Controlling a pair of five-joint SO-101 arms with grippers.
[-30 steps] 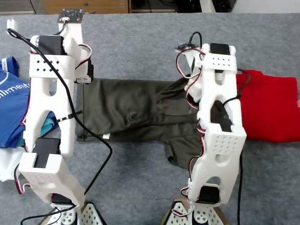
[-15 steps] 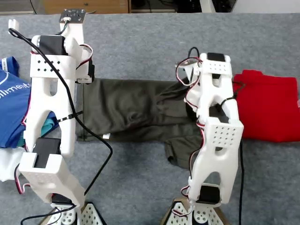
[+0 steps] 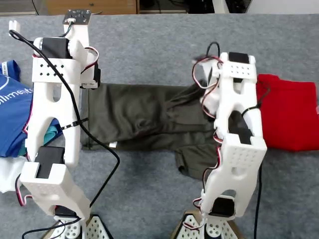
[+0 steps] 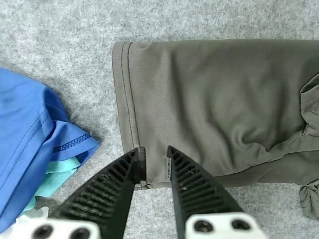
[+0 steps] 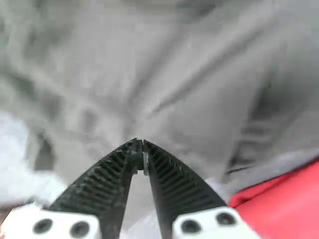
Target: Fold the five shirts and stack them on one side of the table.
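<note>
Left arm: the left gripper (image 4: 155,153) had its jaws narrow, with a slim gap between the tips. It sat astride the hemmed corner of the olive shirt (image 4: 209,104). Cloth lay flat in the gap, with no lift or pinch visible. A small label (image 4: 167,167) on the hem sat just beside one fingertip. The grey table cover (image 4: 55,45) showed past the hem edge. On the hem side of this gripper lay a blue shirt (image 4: 25,124), near the olive shirt but apart from it. A teal garment (image 4: 55,179) was tucked under its edge.

Right arm: the right gripper (image 5: 139,146) had its jaws together, tips touching. I could not tell whether any cloth was pinched. Creased olive fabric spread beyond the tips. A red shirt (image 5: 284,199) showed off to one side of this gripper, beside the olive cloth.

High view: the olive shirt lay as a long band between the two arms. One end was at the left gripper and the other ran under the right arm. A loose flap (image 3: 192,159) stuck out of the band towards the arm bases, next to the right arm. The red shirt lay flat on the outer side of the right arm; whether it touched the olive end could not be seen, as the arm covered the join. The blue shirt lay on the outer side of the left arm, with a white garment (image 3: 7,177) next to it, nearer the arm bases.
</note>
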